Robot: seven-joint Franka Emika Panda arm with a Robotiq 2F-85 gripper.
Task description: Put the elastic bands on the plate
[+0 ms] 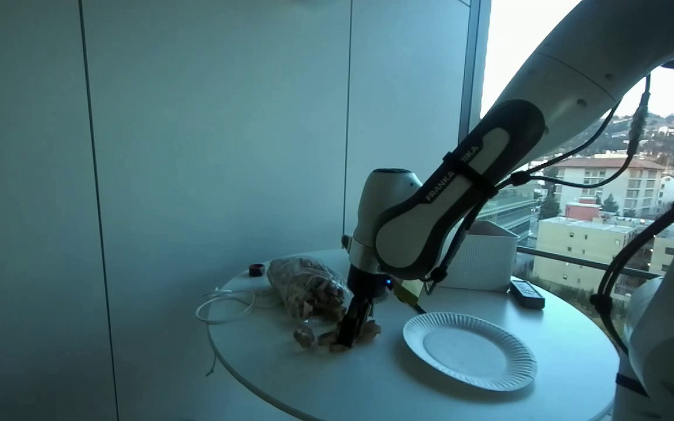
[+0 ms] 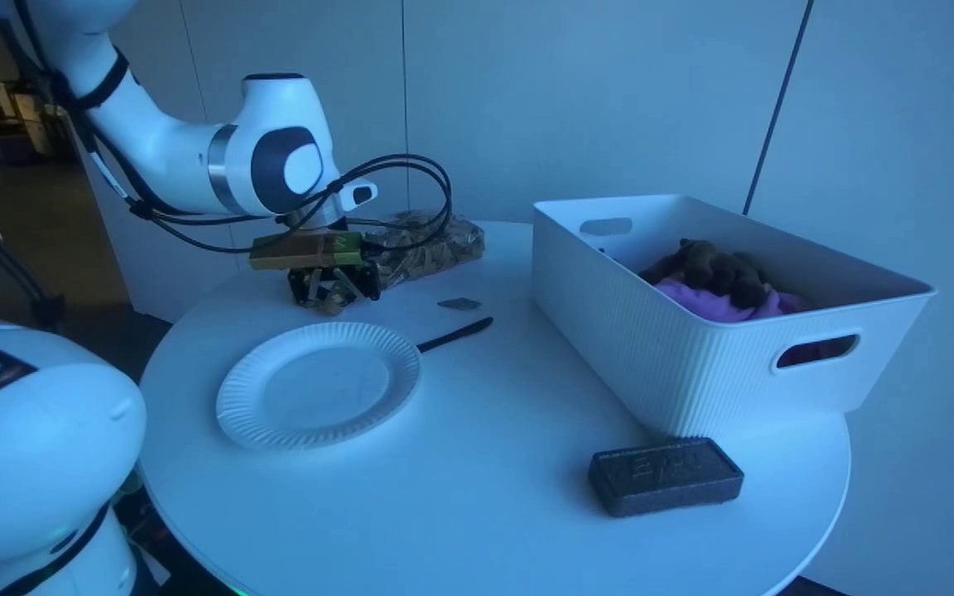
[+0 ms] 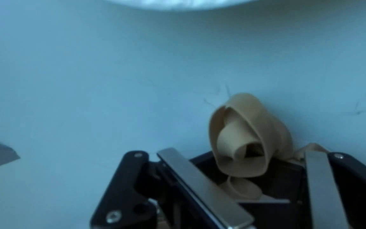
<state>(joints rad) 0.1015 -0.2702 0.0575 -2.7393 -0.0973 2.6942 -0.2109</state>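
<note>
Elastic bands (image 3: pixel 267 127) at claw (image 2: pixel 335 296), filled plastic bag (image 1: pixel 303 278), bin (image 2: pixel 647 356) holding purple item (image 2: pixel 710 306)

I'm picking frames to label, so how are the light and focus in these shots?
In an exterior view, the sky is blown out white and the plate casts a soft shadow; in both exterior views, a cool, bluish tint; in the wrist view, the plate at the top is blurred, while the upper band looks crisper.

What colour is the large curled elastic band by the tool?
The elastic band is tan, clearest in the wrist view.
</note>
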